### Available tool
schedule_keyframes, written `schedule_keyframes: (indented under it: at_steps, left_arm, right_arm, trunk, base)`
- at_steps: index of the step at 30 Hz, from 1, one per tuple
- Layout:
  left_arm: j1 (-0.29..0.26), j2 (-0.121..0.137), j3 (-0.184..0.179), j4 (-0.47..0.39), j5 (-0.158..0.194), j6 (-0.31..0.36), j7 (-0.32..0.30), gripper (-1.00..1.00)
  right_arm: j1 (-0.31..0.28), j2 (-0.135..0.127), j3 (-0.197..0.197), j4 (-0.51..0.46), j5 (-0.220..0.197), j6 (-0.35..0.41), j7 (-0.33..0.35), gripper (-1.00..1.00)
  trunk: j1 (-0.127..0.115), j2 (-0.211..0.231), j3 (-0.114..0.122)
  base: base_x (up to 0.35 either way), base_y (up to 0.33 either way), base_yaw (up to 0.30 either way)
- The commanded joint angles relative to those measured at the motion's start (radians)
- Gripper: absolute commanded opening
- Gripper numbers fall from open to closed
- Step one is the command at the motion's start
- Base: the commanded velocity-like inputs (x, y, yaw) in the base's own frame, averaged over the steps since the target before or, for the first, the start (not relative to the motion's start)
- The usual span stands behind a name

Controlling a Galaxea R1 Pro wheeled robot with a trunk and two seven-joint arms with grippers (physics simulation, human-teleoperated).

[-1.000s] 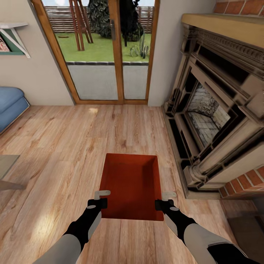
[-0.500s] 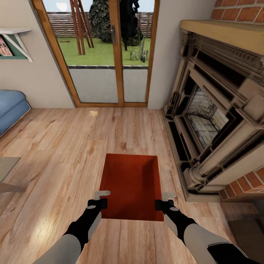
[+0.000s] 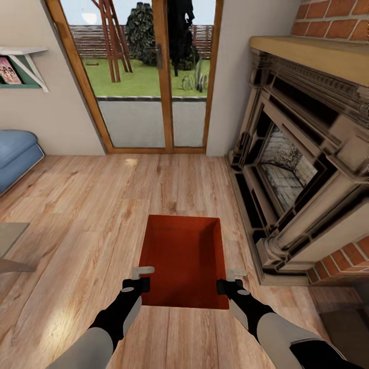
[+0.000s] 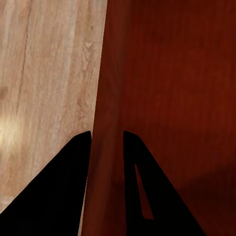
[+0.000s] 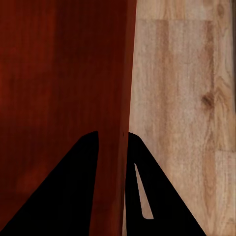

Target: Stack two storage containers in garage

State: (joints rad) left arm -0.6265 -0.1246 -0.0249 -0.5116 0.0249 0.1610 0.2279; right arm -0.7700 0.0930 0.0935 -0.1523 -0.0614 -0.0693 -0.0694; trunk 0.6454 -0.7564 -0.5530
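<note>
Since a second ago the whole head view has shifted a little: the glass doors [image 3: 148, 77] and the fireplace [image 3: 302, 164] sit slightly lower and show more of their upper parts, so the camera has moved, while the arms and the bin keep the same place in the picture.

One orange-red storage container [image 3: 183, 260] is held over the wood-plank floor [image 3: 77, 205] of the living room, just beside the fireplace's base and on the side toward the blue sofa [image 3: 15, 156]. Its long axis points toward the glass doors.

The left gripper [image 3: 139, 279] pinches the container's left wall near the end closest to the robot; in the left wrist view its dark fingers [image 4: 64, 191] straddle the thin wall, one inside and one outside. The right gripper [image 3: 230, 282] clamps the opposite wall in the same way, its fingers [image 5: 73, 191] on both sides of the wall in the right wrist view. The container [image 4: 167, 98] sits level between the two grippers.
</note>
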Motion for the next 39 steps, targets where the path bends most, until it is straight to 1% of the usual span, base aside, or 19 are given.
schedule_keyframes:
  at_steps: [1, 35, 39]
  left_arm:
    - [0.001, 0.014, -0.006, 0.003, 0.001, 0.008, 0.028, -1.0]
    - [0.001, 0.014, -0.006, 0.004, 0.001, 0.008, 0.028, -1.0]
    - [0.001, 0.014, -0.006, 0.004, 0.001, 0.008, 0.028, -1.0]
  right_arm:
    - [-0.002, 0.0, -0.008, -0.007, 0.002, -0.041, -0.042, -1.0]
    - [-0.002, -0.001, -0.008, -0.007, 0.002, -0.042, -0.043, -1.0]
    - [-0.002, -0.001, -0.008, -0.007, 0.002, -0.043, -0.052, -1.0]
  trunk:
    - [0.0, -0.001, 0.001]
    - [0.0, -0.001, 0.054]
    - [0.0, -0.001, 0.06]
  base:
    - [0.0, 0.0, 0.0]
    - [0.0, 0.0, 0.0]
    - [0.0, 0.0, 0.0]
